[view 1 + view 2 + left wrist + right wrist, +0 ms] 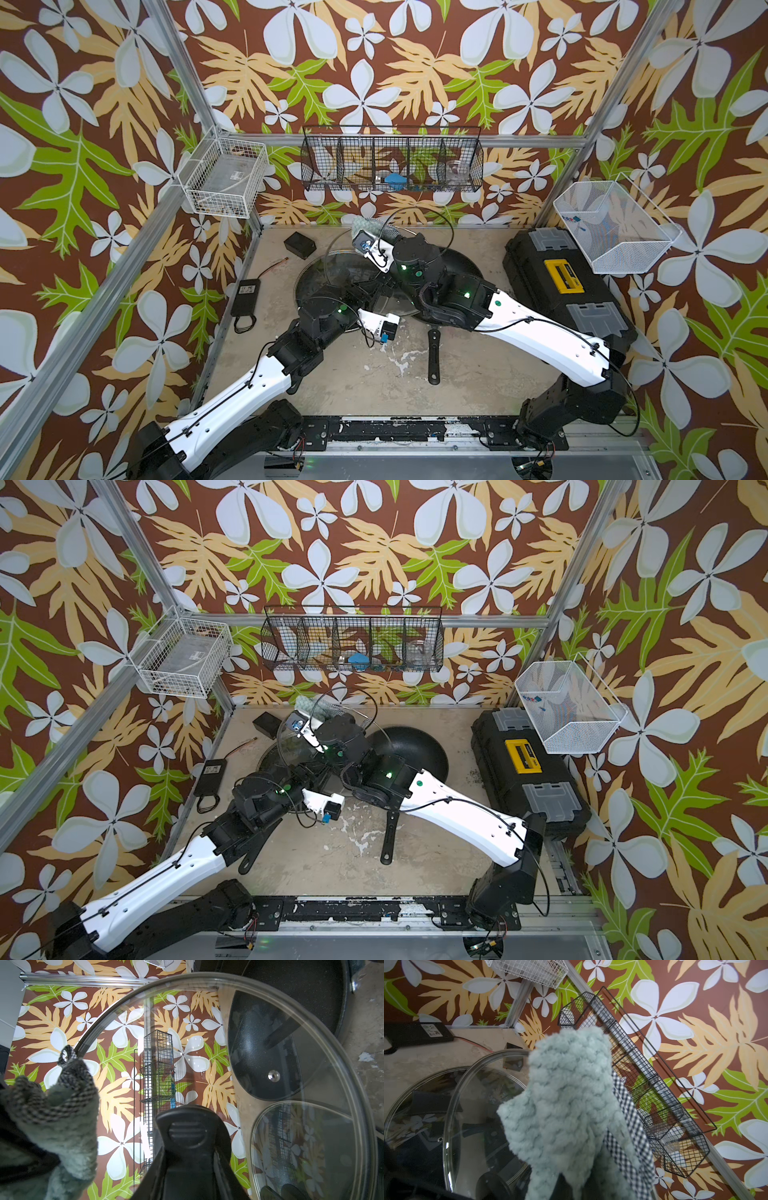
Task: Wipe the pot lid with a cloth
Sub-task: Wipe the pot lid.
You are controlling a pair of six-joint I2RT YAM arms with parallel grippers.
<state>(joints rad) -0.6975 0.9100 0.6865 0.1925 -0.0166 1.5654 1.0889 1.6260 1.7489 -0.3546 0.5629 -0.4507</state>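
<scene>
Left wrist view: left gripper [188, 1159] closed tight on black plastic knob [187, 1132] of round, steel-rimmed glass pot lid [187, 1022], held off table and tilted, filling most of frame. At lower left, pale teal-green nubby cloth [68, 1126] with black-and-white checked backing, at lid's rim, contact unclear. Right wrist view: cloth [564, 1105] centre frame, bunched in shut right gripper [569, 1185], jaws mostly hidden under fabric. In both top views, cloth [365, 226] [305, 704] at upper centre, near back wall. Flat on concrete-grey tabletop [353, 374], second glass lid [320, 282], beside black nonstick wok [419, 750]. White print on black power adapter [245, 296] and lettering on yellow latch [559, 275] of black toolbox [532, 257]: too small to read.
</scene>
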